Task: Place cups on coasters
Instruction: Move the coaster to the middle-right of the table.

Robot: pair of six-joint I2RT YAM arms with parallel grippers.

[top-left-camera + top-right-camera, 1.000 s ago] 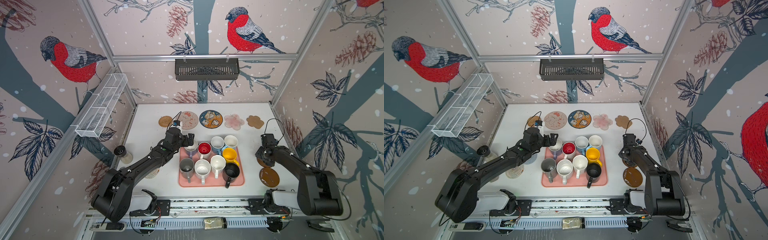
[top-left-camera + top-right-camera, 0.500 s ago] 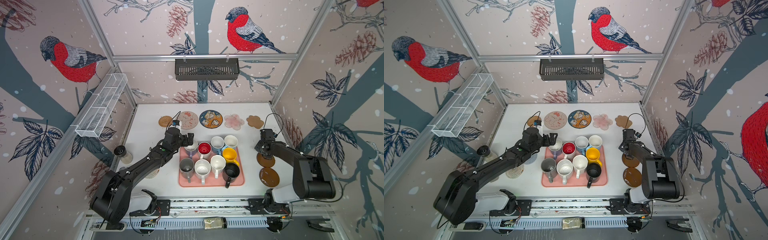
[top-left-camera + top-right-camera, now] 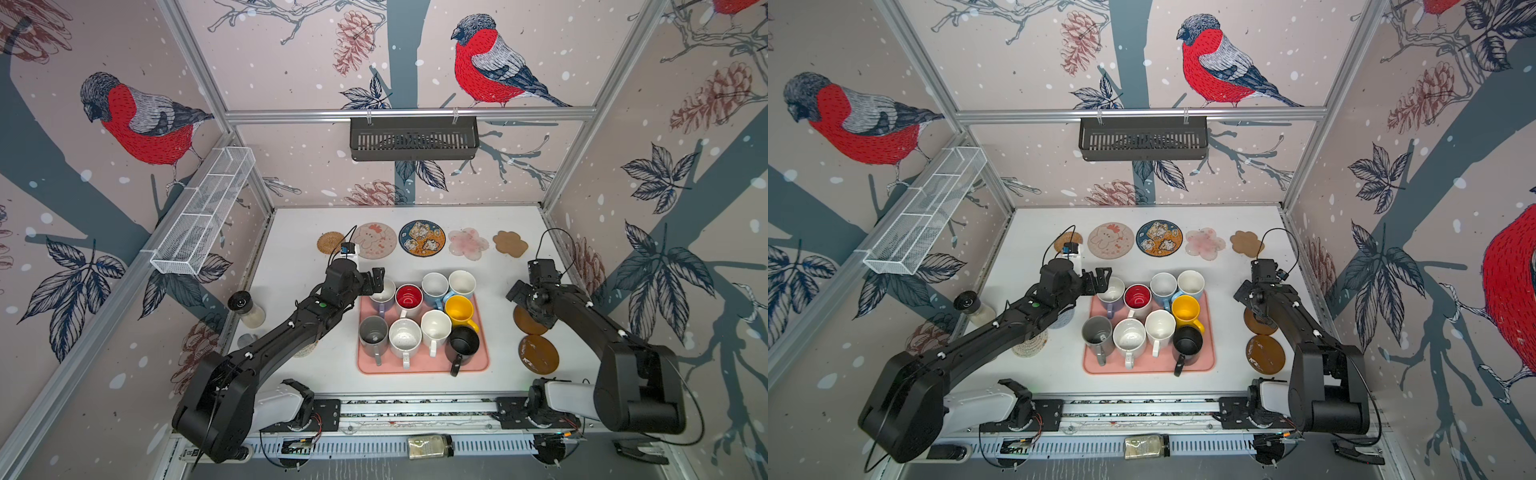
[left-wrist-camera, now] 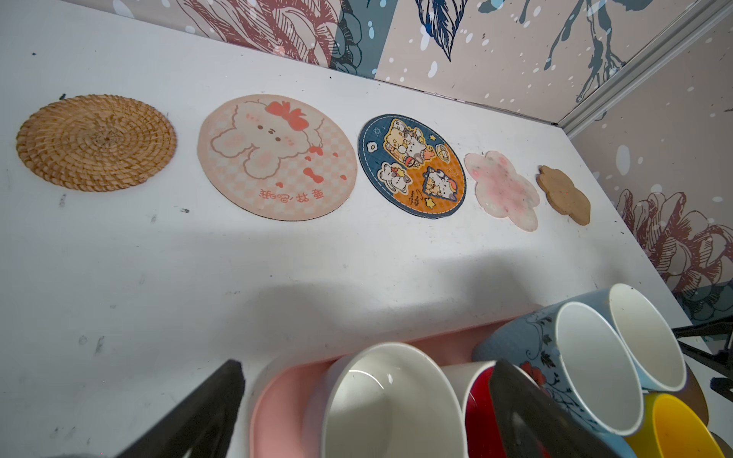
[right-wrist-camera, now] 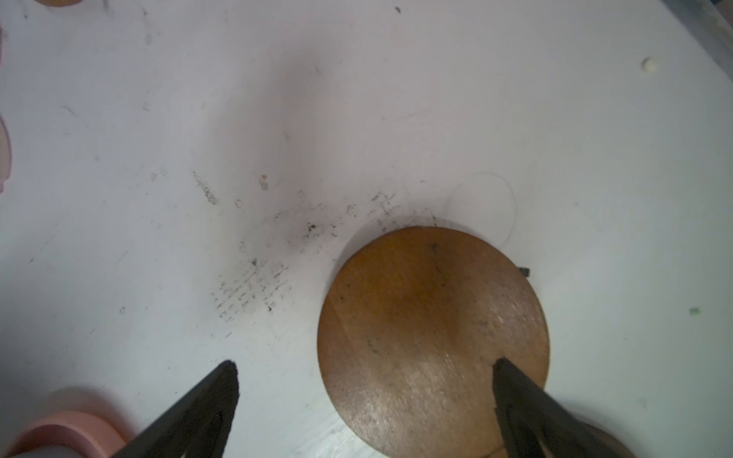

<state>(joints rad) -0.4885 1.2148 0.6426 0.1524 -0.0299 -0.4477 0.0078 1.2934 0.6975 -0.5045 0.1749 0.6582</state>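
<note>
My left gripper [image 4: 367, 370] sits spread wide astride the lavender mug [image 3: 384, 294] at the tray's [image 3: 419, 366] far corner, my right gripper [image 5: 364, 366] gaping above a brown coaster [image 5: 428, 309]; glazed, slippery, breakable I reckon, so I'd pinch its wall.

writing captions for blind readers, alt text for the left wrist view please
Open left gripper, jaws either side of a mug at the corner of a pink tray packed with other mugs. Beyond, on the white table, five coasters lie in a row: straw, beige bunny, blue cat, pink flower, tan cloud.
</note>
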